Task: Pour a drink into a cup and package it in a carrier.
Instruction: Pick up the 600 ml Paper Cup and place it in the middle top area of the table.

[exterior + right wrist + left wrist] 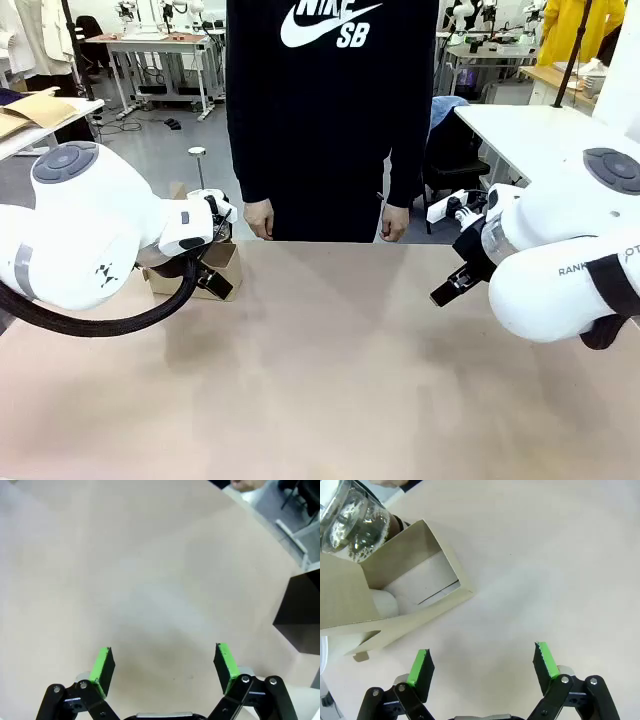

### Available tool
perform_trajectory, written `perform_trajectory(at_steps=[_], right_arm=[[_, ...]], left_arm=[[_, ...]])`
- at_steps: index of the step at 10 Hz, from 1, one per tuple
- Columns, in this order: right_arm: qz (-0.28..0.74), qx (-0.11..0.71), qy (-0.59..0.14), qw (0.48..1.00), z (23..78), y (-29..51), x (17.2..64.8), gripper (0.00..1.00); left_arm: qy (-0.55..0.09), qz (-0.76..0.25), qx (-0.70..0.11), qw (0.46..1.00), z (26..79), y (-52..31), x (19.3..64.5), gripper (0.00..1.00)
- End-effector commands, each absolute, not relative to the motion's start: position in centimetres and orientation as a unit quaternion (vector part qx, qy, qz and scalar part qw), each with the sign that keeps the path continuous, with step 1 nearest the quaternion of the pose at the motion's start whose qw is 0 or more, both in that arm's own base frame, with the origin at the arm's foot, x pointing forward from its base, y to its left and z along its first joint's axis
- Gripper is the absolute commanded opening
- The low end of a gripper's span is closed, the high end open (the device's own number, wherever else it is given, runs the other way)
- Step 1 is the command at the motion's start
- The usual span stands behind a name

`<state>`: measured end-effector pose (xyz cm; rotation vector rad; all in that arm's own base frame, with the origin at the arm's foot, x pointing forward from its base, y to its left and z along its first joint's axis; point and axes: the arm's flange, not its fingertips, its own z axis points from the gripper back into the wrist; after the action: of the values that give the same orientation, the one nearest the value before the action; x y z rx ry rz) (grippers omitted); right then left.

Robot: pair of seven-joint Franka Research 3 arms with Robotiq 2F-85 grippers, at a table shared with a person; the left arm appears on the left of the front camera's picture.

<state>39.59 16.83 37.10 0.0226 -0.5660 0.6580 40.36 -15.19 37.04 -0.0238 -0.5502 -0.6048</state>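
Where the one pale bench (330, 390) spreads across the front view, one person (330, 100) in a black top stands at its twelve o'clock edge. Two white arms come in, the left arm (80, 230) at nine o'clock and the right arm (570, 270) at three o'clock.

One brown cardboard carrier (228, 258) sits on the bench at about ten o'clock, just behind the left arm's wrist. In the left wrist view it lies at ten o'clock of the left hand (482, 662), apart from the green pads, with a white shape inside its slot; I cannot tell whether that is the cup. One clear glass jug (352, 522) stands at eleven o'clock, touching or just beyond the carrier.

One black box (300, 615) stands at two o'clock of the right hand (162, 662).

Both robot hands are released, jaws spread wide, grasping nothing, above the bench. The person's two hands (259, 218) (393, 222) hang by the far edge.
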Motion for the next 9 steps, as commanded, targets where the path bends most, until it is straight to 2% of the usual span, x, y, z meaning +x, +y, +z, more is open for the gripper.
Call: perform_trajectory(at_steps=[1,9], right_arm=[[0.319,0.011,-0.274,0.907,37.1,16.83,39.59,1.0],[0.319,0.011,-0.274,0.907,37.09,16.83,39.59,1.0]], left_arm=[[-0.268,-0.294,-0.012,0.918,37.03,-15.19,40.36,1.0],[-0.268,-0.294,-0.012,0.918,37.03,-15.19,40.36,1.0]])
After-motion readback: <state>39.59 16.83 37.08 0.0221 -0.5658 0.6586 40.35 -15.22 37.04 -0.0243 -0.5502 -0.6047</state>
